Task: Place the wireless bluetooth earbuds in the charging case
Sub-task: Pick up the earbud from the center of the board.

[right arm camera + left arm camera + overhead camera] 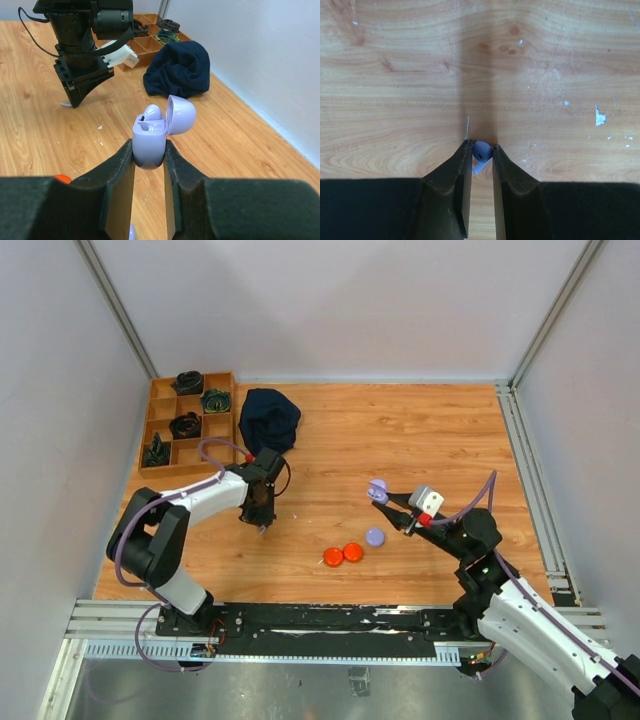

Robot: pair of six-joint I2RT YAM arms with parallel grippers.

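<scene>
The left end effector [481,147] is narrowed onto a pale lavender earbud [481,152], which is pinched between its two dark fingertips with its stem pointing back towards the wrist. The tips point down just over the wooden worktop [530,75]; whether the earbud touches the wood cannot be told.

The right end effector [149,149] is closed on the lower half of the lavender charging case [148,141], holding it upright above the worktop. The case's lid [180,113] stands hinged open on the side away from the left arm, and a second earbud [152,111] sits in the case's open top.

In the top view the two end effectors are well apart, the left near the middle-left of the worktop and the right towards the right. Between them, nearer the arm bases, two orange discs [342,555] lie touching, with a lavender disc [375,536] just beside. A dark blue cloth [270,418] lies at the far edge, beside a wooden tray [163,422] whose compartments hold dark items.
</scene>
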